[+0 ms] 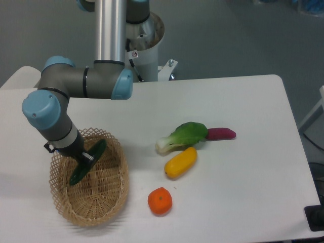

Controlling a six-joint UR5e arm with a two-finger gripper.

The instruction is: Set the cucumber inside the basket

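The cucumber (88,162) is slim and dark green, tilted over the inside of the wicker basket (104,200) at the table's front left. My gripper (85,158) reaches down into the basket and is shut on the cucumber near its middle. The cucumber's lower end points to the basket's left inner side and its upper end sticks up toward the far rim. The fingertips are mostly hidden by the wrist and the cucumber.
A leafy green vegetable with a white stem (183,136), a purple vegetable (221,133), a yellow oblong vegetable (180,162) and an orange (160,201) lie on the white table (243,101) right of the basket. The arm's base stands at the back.
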